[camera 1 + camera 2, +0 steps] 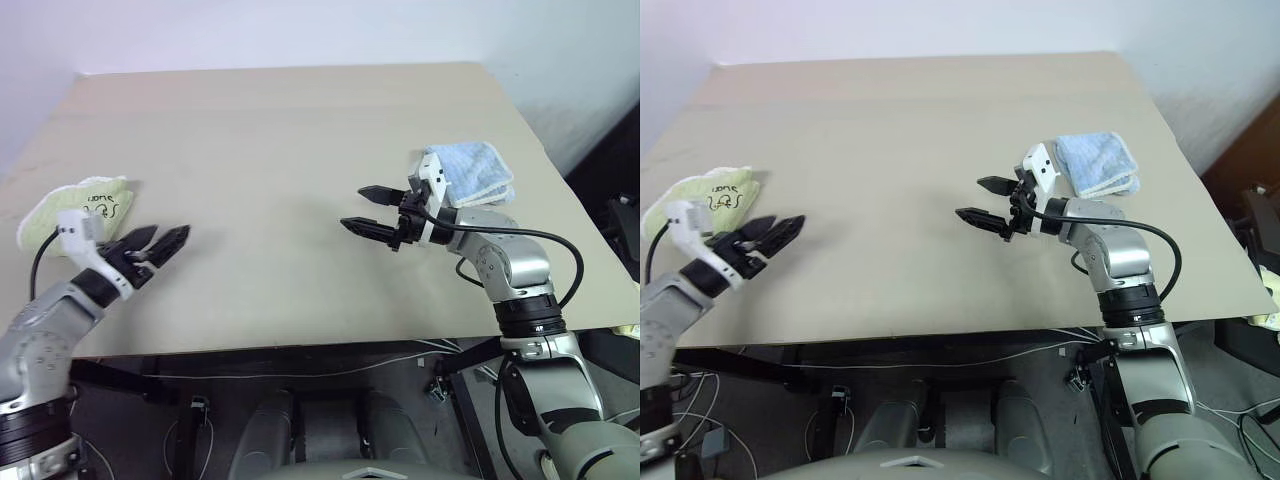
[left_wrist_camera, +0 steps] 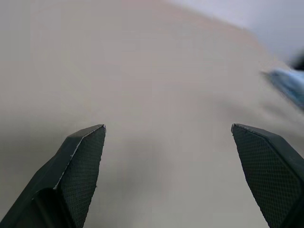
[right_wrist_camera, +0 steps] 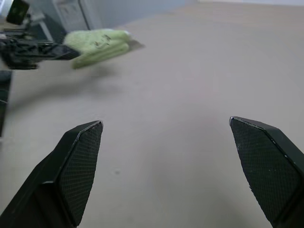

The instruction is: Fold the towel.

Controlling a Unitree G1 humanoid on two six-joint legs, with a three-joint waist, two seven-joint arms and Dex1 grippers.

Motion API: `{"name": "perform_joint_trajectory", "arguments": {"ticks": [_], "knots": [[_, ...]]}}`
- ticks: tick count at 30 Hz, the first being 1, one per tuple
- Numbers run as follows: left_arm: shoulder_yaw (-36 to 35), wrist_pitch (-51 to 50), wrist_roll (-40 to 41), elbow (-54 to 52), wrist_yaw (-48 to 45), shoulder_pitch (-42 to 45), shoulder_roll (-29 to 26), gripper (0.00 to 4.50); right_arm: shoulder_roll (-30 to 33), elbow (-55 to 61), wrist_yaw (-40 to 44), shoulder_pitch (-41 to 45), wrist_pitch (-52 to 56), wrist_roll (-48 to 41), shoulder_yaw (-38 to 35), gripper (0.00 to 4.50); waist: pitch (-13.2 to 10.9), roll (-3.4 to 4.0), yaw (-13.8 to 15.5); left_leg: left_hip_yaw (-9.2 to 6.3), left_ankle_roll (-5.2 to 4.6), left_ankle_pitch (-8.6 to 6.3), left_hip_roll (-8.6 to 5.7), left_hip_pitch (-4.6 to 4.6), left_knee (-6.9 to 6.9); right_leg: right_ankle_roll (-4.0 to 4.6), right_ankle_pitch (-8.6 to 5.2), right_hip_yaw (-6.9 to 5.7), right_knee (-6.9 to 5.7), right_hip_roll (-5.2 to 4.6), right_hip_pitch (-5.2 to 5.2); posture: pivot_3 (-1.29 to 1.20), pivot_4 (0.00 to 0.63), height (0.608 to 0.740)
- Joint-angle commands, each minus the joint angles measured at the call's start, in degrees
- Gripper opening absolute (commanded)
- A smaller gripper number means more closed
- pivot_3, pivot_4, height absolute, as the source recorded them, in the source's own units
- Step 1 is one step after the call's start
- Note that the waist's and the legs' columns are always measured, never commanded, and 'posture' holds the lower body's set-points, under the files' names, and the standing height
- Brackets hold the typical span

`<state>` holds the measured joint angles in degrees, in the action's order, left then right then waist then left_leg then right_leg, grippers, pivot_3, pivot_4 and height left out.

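Beige table (image 1: 290, 150) up top: our towel (image 1: 75, 207) sits bundled at the left edge, left end effector (image 1: 160, 243) released beside it. Right wrist view: right end effector (image 3: 166, 166) spread empty, presumably job done.
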<state>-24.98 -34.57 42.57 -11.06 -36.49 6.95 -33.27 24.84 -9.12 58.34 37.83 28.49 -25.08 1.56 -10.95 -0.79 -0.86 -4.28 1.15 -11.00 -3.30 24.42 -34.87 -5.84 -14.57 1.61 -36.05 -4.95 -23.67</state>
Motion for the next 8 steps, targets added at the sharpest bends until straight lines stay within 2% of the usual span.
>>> {"name": "perform_joint_trajectory", "arguments": {"ticks": [1, 5, 8], "knots": [[6.76, 7.63, -5.59, -2.55, -5.08, -1.2, 0.56, 4.44, -0.21, 3.2, 2.3, 0.38, -1.72, -2.17, -0.92, 4.5, 0.0, 0.01, -0.02, 0.0, -0.01, 0.0, 0.01, -0.01, 0.05, -0.02, 0.01, 0.0, -0.01, 0.01, -0.02, 0.0, 0.15, 0.74], [11.92, 18.18, -9.94, -2.12, -11.15, -3.36, 2.99, 4.44, -0.59, 3.16, 2.98, -0.19, -2.29, -0.85, 1.32, 4.5, 0.01, 0.04, -0.08, 0.0, -0.04, 0.02, 0.03, 0.0, 0.09, 0.0, 0.0, 0.01, -0.01, 0.04, -0.06, 0.0, 0.15, 0.74], [10.55, 15.37, -3.03, -4.16, -12.84, -2.59, 4.81, 4.44, -1.04, 3.91, 3.86, -1.33, -4.25, 0.12, 2.97, 4.5, 0.01, 0.03, 0.06, -0.03, -0.04, 0.02, 0.04, 0.01, 0.05, 0.01, -0.01, -0.02, -0.01, 0.03, -0.04, 0.0, 0.15, 0.74]]}}
